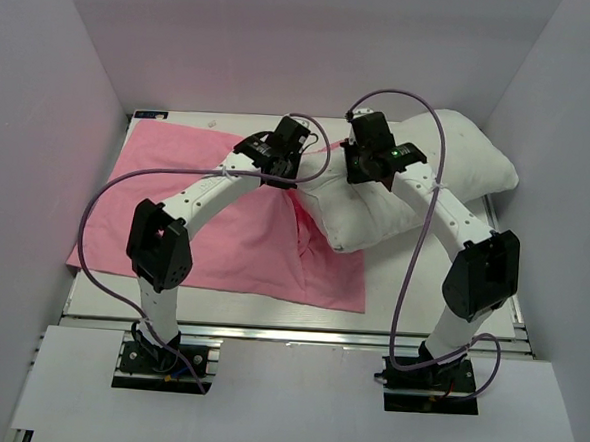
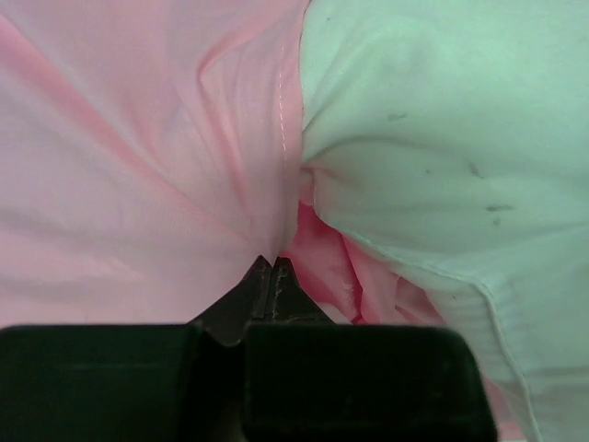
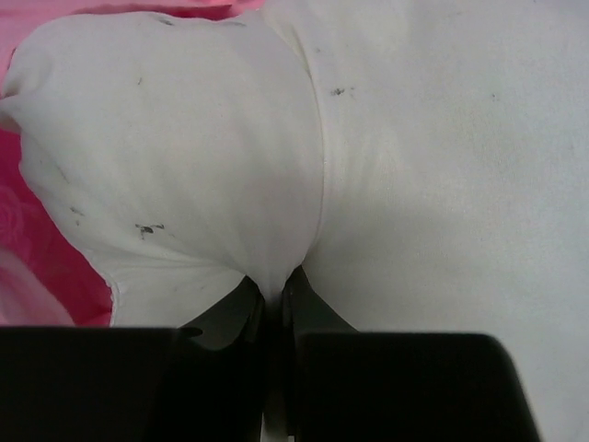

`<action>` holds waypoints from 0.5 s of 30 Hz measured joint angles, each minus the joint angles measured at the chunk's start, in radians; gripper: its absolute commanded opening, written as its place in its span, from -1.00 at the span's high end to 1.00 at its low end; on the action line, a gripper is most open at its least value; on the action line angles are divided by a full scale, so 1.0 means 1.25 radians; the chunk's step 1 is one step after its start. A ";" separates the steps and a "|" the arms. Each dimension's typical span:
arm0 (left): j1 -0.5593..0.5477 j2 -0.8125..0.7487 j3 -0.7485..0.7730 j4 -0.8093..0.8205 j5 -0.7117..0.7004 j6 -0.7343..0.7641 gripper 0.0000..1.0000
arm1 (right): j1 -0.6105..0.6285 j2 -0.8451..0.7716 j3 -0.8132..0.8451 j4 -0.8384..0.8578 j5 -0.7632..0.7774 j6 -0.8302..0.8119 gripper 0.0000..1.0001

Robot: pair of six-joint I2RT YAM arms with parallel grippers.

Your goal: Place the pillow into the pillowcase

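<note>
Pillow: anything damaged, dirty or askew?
The plump white fabric pillow lies slanted at the far right, its near corner overlapping the pink fabric pillowcase. Both wrist views show small dark smudges on its cover. No tear visible.

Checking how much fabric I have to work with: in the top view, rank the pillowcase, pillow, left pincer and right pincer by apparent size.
1. pink pillowcase, the widest spread.
2. white pillow, partly hidden by the arms.
3. left pincer and right pincer: these look alike, so they are not ranked. Both sit nearer the camera than the fabric.
</note>
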 measured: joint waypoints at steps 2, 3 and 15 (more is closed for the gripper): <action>0.001 -0.010 0.000 0.002 0.006 0.000 1.00 | 0.005 0.006 0.000 0.005 0.023 0.022 1.00; 0.001 -0.014 0.000 0.002 0.009 0.000 1.00 | 0.010 0.007 -0.004 0.019 0.035 0.032 1.00; 0.001 -0.069 0.004 0.016 0.044 -0.001 1.00 | 0.046 -0.061 -0.105 0.334 0.122 0.129 1.00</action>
